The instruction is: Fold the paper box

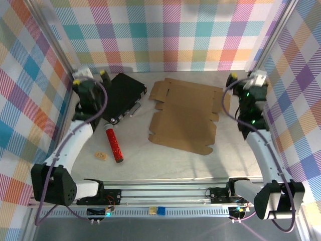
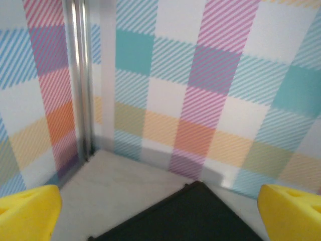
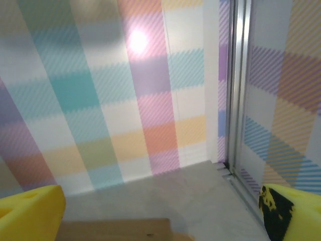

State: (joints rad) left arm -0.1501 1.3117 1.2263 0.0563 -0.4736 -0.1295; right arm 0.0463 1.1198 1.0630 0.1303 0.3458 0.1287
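The paper box (image 1: 184, 114) is a flat brown die-cut cardboard sheet lying unfolded in the middle of the table, flaps spread out. A strip of it (image 3: 115, 230) shows at the bottom of the right wrist view. My left gripper (image 1: 91, 78) hovers at the far left by the wall, open, with its yellow fingertips (image 2: 27, 213) wide apart and nothing between them. My right gripper (image 1: 244, 80) hovers at the far right, just beyond the sheet's right edge. It is open too, with its fingertips (image 3: 30, 213) spread and empty.
A black flat case (image 1: 123, 98) lies left of the sheet, under the left gripper; its corner (image 2: 190, 216) shows in the left wrist view. A red tube (image 1: 114, 144) and a small tan piece (image 1: 102, 156) lie near the front left. Plaid walls close in three sides.
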